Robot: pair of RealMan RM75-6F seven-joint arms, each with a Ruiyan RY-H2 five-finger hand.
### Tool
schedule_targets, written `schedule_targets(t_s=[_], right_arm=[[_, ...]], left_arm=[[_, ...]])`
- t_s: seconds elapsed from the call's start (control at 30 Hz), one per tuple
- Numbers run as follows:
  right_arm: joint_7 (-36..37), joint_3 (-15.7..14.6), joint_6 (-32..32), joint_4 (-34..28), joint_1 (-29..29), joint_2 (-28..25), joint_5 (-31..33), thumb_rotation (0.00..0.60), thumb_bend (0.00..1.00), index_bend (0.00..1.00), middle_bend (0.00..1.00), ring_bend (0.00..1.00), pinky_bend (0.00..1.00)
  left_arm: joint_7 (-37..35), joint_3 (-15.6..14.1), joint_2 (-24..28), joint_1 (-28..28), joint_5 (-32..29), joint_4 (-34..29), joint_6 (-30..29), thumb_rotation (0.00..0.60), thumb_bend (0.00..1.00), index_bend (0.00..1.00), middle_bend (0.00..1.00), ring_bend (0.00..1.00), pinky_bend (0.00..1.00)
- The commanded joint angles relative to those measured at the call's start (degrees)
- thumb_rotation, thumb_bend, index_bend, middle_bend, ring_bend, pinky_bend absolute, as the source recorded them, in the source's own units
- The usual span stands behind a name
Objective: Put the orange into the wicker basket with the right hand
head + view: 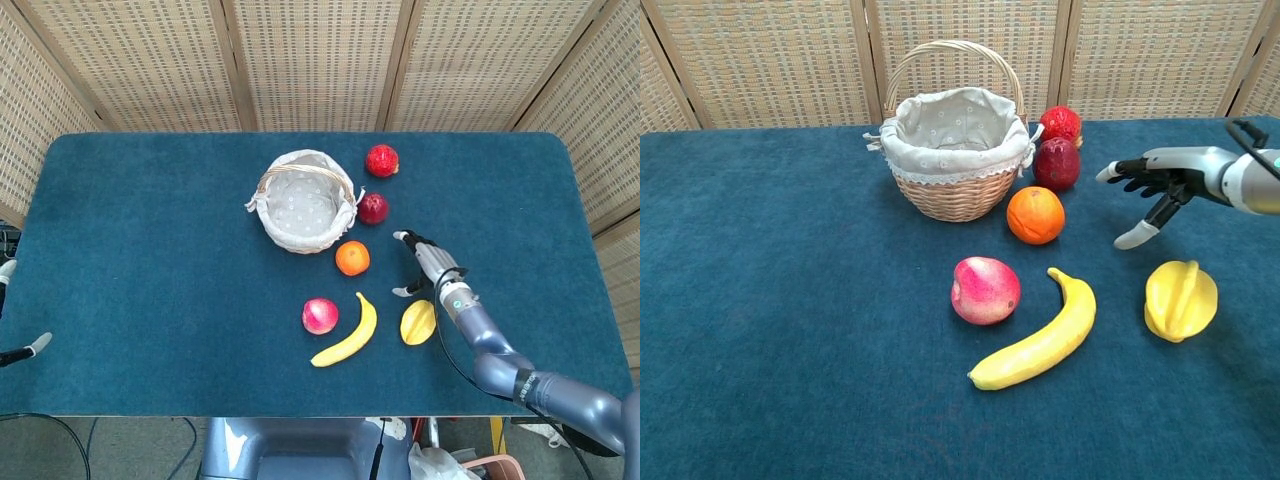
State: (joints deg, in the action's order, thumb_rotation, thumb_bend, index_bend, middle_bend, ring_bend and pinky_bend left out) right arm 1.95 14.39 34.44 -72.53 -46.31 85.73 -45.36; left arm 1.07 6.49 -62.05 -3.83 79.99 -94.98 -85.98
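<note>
The orange [352, 258] [1035, 215] lies on the blue table just in front of the cloth-lined wicker basket [303, 200] [956, 145]. My right hand [427, 264] [1152, 187] hovers a short way to the right of the orange, fingers spread and holding nothing, apart from the fruit. At the table's left edge only the fingertips [36, 344] of my left hand [15, 325] show, spread apart and empty.
Two red fruits [381, 160] [373, 208] lie right of the basket. A pink peach [320, 315], a banana [350, 334] and a yellow starfruit [418, 322] lie in front of the orange. The starfruit sits just below my right hand.
</note>
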Motion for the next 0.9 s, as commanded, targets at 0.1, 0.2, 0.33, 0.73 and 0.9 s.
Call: schedule_targets(t_s=[0.1,0.2,0.33,0.73,0.9], right_arm=[[-5.9,-0.8,-2.0,4.0,-6.1,5.6,10.2,0.6,0.0,0.11,0.04,0.0,0.0],[-7.2,-0.7,-1.6,5.0,-7.9,7.2,13.3,0.6,0.0,0.11,0.05,0.0,0.0],[-7.5,0.4,-1.1,6.7,-9.7,9.3,16.5,0.6,0.0,0.12,0.08,0.0,0.0],[-8.6,3.9,6.7,11.6,-11.0,15.2,17.7,0.6,0.1,0.54,0.61,0.44,0.62],[-11.0,2.9,8.0,3.1,-8.8,9.1,16.7,0.6,0.17,0.55,0.61,0.45,0.62]], left_arm=[[-0.4,0.2,0.1,-0.3,-0.7,0.2,0.6,0.6,0.0,0.0,0.0,0.0,0.0],[-0.5,0.4,0.2,-0.4,-1.2,0.3,0.9,0.6,0.0,0.0,0.0,0.0,0.0],[-0.6,0.5,0.2,-0.5,-1.5,0.4,1.1,0.6,0.0,0.0,0.0,0.0,0.0],[-1.4,0.9,0.4,-0.8,-2.7,0.7,1.8,0.6,0.0,0.0,0.0,0.0,0.0],[-1.6,0.6,0.6,-0.7,-2.2,0.5,1.7,0.6,0.0,0.0,0.0,0.0,0.0]])
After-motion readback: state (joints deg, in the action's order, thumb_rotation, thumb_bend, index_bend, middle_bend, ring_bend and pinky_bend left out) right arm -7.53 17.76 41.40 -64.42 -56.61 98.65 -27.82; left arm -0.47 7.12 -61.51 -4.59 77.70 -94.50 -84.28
